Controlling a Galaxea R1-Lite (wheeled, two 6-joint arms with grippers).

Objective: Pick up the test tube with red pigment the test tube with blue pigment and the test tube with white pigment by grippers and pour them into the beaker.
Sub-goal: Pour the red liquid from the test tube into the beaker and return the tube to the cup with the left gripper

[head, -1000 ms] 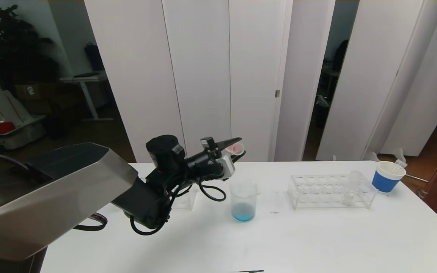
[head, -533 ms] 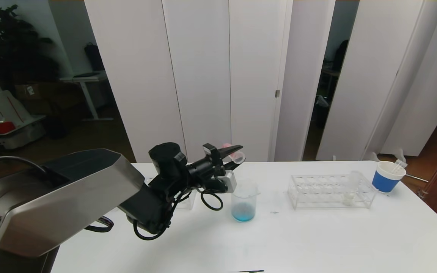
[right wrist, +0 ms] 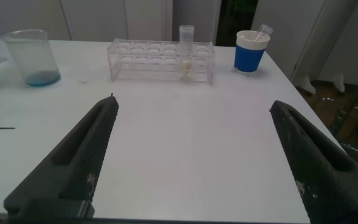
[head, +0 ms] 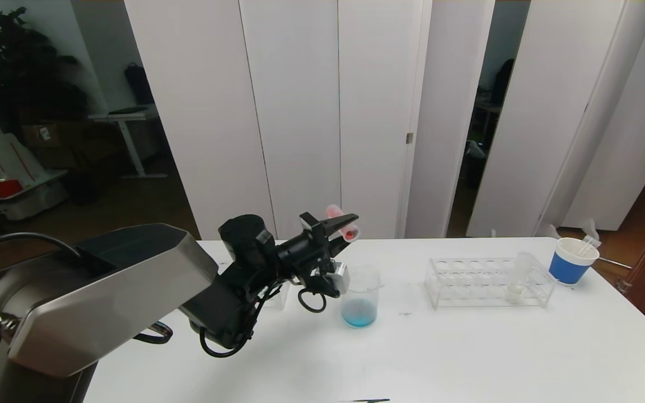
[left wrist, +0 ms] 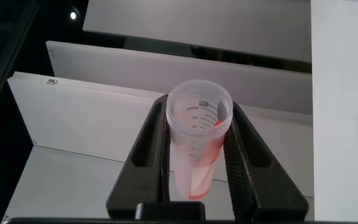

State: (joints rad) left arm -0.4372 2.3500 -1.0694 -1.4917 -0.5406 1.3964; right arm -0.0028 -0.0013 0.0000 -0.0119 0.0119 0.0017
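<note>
Because the L gripper (head: 346, 225) is clamped across the mid-body of the test tube with red pigment (head: 341, 220), fingers (left wrist: 151, 146) narrow and pressing both sides, the tube sits tilted above and just behind the beaker (head: 360, 297), up off the tabletop (head: 468, 358); red streaks run along its inner wall in the L wrist view, and the head view shows red at both ends of the tube, so which end is the mouth I can't tell. Judgement: this is the carry-and-tip stage for the red, held high so contents can fall into the beaker's open top, but no pour yet visible. Beaker stands upright near tabletop centre w/ a blue layer at its bottom, suggesting the blue is already in. The test tube with white pigment (right wrist: 186, 52) stands upright in the clear rack (head: 487, 282), toward the rack's right end, pale bit at its base; prob. parked there until its turn. R gripper (right wrist: 191, 158) hangs low over the near tabletop, fingers spread wide, nothing between them; idle, out of the head view. Count: 1 beaker; 2 tubes seen (1 red in hand, 1 white in rack); blue tube not visible anywhere; 1 rack, most holes vacant; 1 blue-and-white paper cup (head: 572, 261) beyond the rack's right end w/ a pipette-like item in it; 2 grippers. A second small clear holder sits behind the L arm, mostly hidden.
</note>
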